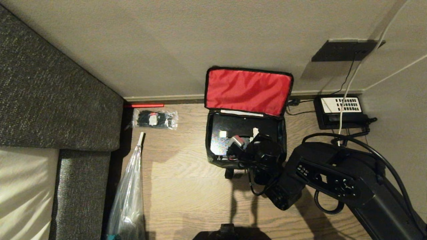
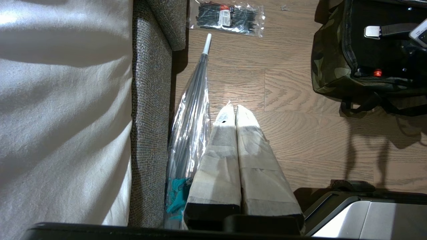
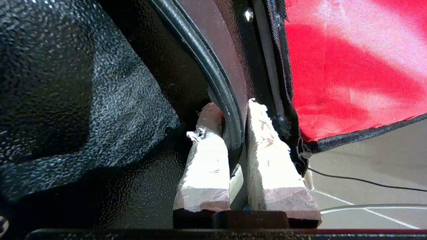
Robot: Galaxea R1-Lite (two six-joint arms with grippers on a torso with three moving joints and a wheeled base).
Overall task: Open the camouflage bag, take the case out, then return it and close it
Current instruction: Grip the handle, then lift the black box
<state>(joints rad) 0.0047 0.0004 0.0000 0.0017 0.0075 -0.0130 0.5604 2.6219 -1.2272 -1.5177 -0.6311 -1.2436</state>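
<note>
The camouflage bag [image 1: 246,133] lies open, the case [image 1: 230,128] inside, and the right gripper [image 3: 235,128] is clamped on the case's handle; lifting out, return and closing remain.

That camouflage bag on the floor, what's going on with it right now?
The camouflage bag lies open against the wall, its red-lined lid flipped up. The right gripper has reached inside and is shut on the black handle of the case, which is not yet lifted out. The left gripper hangs idle, shut, above the floor.
</note>
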